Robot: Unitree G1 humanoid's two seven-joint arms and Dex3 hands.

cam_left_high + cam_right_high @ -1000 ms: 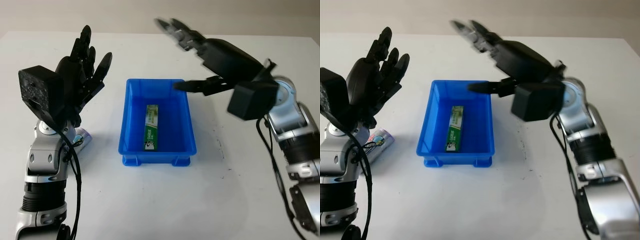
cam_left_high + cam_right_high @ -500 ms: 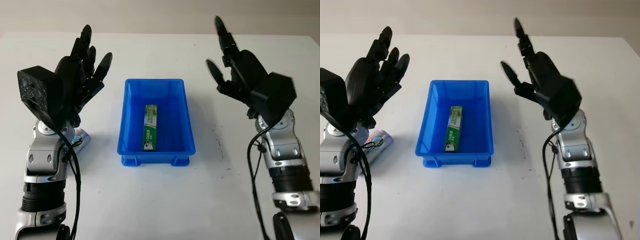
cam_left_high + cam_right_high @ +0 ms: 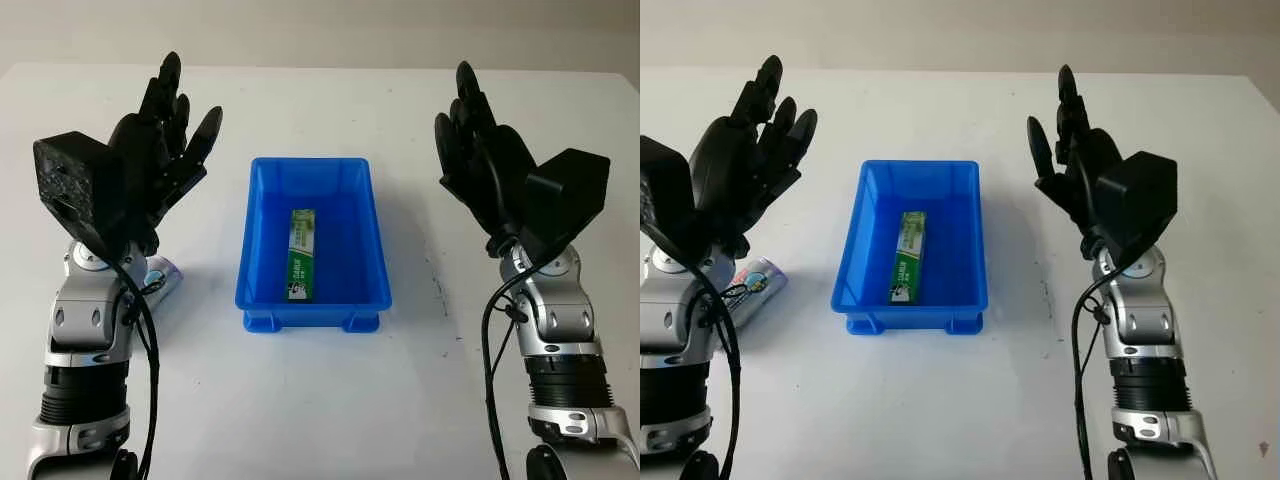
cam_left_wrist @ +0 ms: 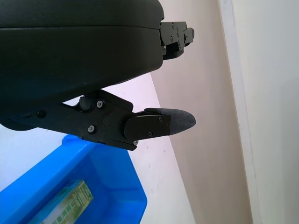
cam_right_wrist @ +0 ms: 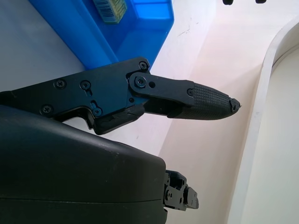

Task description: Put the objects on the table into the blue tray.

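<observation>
A bare robot test bench: a plain white table against a blank beige wall, with no furnishings.

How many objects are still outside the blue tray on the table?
1: a silver tube lying on the white table beside the blue plastic tray, partly hidden behind the left arm.

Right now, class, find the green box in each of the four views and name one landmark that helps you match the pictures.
Left eye view: the green box lies lengthwise on the blue tray's floor, mid-picture.
Right eye view: the same, a little further left in the picture.
Left wrist view: one end at the picture's edge, inside the tray.
Right wrist view: one end at the picture's edge, inside the tray.
Shared landmark: the blue tray.
</observation>
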